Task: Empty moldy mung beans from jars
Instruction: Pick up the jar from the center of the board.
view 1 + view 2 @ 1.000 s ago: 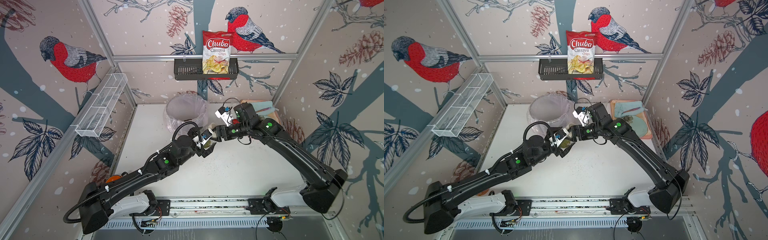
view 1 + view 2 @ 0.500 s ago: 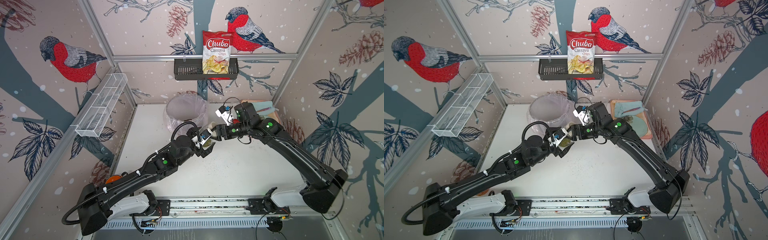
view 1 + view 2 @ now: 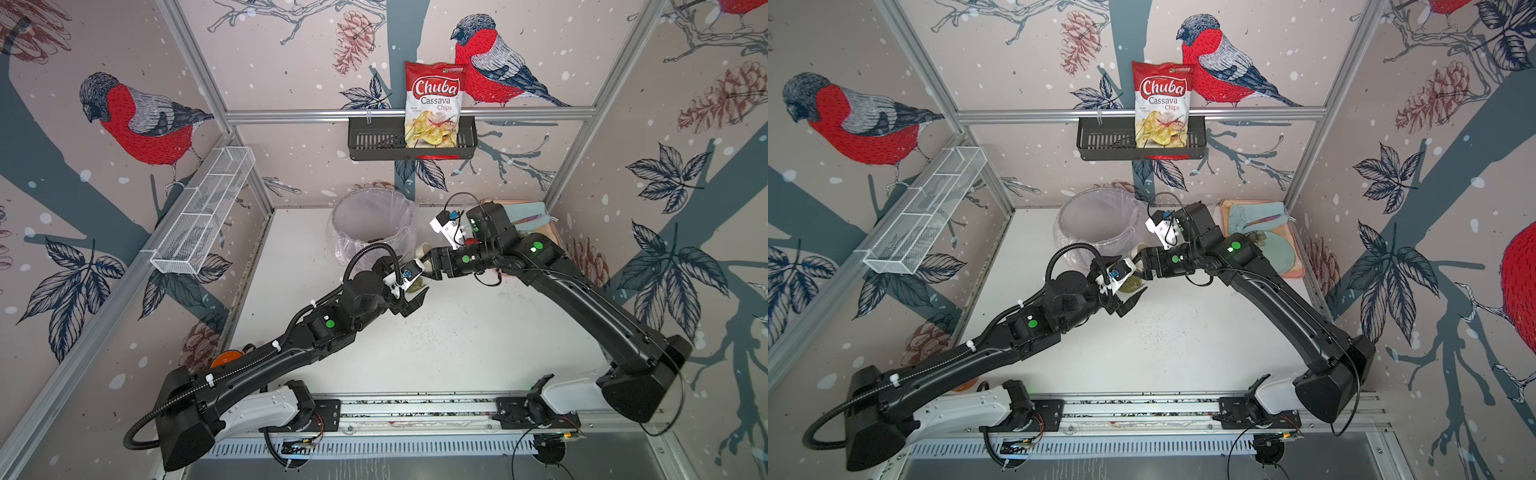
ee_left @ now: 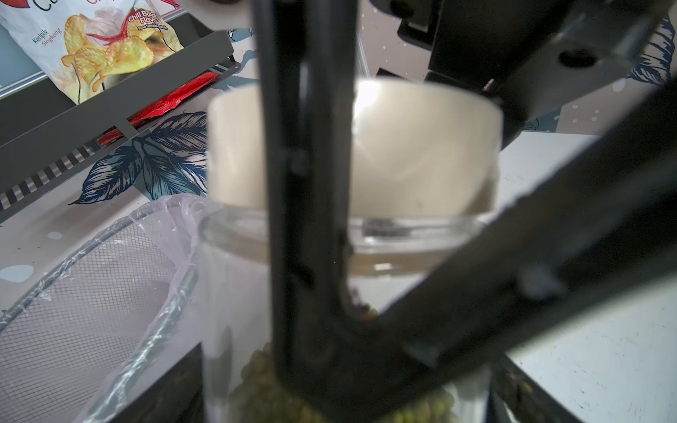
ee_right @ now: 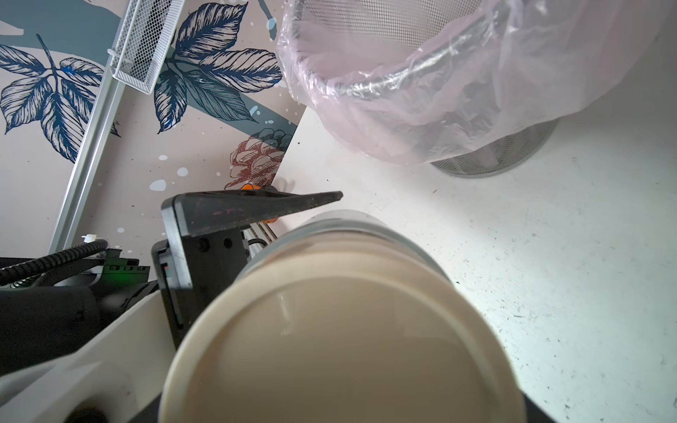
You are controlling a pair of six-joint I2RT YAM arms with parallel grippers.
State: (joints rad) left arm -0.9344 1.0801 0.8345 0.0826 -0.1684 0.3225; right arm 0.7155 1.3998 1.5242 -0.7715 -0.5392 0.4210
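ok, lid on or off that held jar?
On: the beige lid sits over the jar mouth, with mung beans inside.

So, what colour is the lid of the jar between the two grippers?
Plain beige, without any pattern. The lid shows best in the right wrist view.

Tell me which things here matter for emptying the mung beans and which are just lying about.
Job: jar, beige lid, mung beans, lined bin.
Lying about: chips bag, black basket, white mesh shelf, tray, blue cloth.
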